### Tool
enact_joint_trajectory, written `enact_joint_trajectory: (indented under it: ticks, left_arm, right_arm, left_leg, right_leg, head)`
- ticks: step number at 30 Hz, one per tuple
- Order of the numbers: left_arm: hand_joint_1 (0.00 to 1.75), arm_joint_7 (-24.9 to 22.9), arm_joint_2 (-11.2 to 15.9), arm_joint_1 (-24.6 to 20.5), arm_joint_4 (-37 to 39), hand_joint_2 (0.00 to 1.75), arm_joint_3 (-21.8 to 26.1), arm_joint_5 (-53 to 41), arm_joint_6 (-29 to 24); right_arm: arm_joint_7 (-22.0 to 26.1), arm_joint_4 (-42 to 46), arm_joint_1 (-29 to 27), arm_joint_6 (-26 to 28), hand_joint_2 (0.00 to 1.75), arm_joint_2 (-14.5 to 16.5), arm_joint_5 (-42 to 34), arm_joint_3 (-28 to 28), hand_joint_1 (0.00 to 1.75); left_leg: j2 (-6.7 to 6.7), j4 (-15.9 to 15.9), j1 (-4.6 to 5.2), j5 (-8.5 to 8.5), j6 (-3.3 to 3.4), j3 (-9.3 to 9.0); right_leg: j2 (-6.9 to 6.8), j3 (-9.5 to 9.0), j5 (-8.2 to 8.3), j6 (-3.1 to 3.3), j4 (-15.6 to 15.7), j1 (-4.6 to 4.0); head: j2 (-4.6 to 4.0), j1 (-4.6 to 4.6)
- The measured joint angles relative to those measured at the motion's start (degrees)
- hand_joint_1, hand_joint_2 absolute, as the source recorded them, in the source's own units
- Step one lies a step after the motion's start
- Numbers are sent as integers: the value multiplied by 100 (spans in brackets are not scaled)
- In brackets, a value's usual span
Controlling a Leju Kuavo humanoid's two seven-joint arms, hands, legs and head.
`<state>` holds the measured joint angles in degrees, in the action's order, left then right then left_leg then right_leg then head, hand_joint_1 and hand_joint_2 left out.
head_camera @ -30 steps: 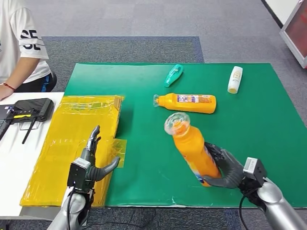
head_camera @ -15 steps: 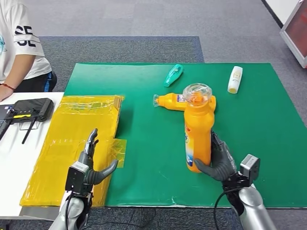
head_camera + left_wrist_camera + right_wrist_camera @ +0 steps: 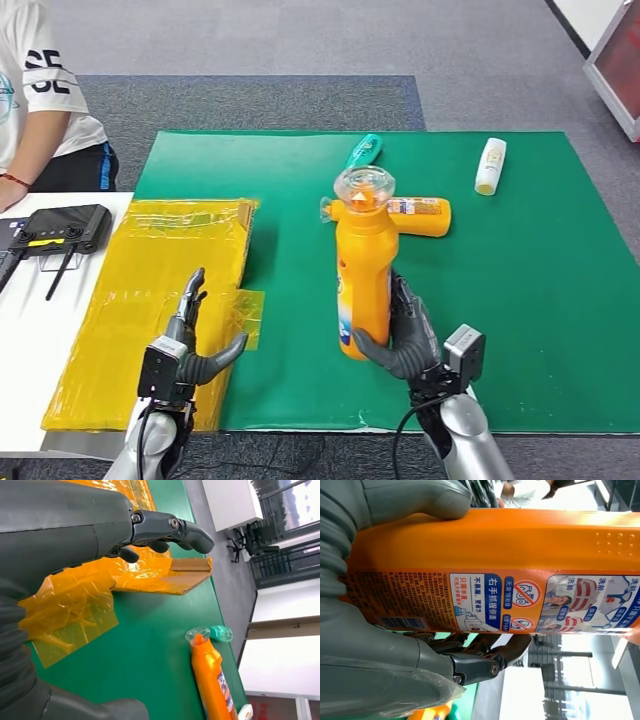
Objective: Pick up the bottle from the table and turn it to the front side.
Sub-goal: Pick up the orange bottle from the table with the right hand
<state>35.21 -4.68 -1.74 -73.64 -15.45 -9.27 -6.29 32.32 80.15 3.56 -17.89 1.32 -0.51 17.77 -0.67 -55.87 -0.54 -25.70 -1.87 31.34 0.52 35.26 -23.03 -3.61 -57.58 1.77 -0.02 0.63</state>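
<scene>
Gripping the orange bottle (image 3: pixel 365 268) low on its body, the right hand (image 3: pixel 404 335) holds it upright at lower centre of the head view, fingers and thumb clamped round it, clear cap on top. Its printed label faces the right wrist camera. The left hand (image 3: pixel 192 335) hovers at lower left over the yellow sheet (image 3: pixel 143 290), fingers spread, holding nothing. A second orange bottle (image 3: pixel 407 212) lies behind on the green mat (image 3: pixel 528 270).
</scene>
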Motion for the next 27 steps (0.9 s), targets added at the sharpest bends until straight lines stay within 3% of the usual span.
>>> enact_joint_trajectory:
  ticks: [14, 27]
  left_arm:
    - [0, -239, 69, -192, -16, 175, -121, -112, 255]
    - [0, -743, 235, -763, -120, 175, -482, 147, 1208]
  right_arm:
    - [96, -244, 36, 261, 175, 67, 356, 564, 175]
    - [181, -549, 237, 469, 175, 95, 610, 889, 175]
  left_leg:
    - [0, 0, 0, 0, 0, 1]
    - [0, 0, 0, 3, 2, 1]
  right_leg:
    - [0, 0, 0, 0, 0, 0]
    - [0, 0, 2, 2, 0, 0]
  head:
    - [0, 1]
    - [0, 1]
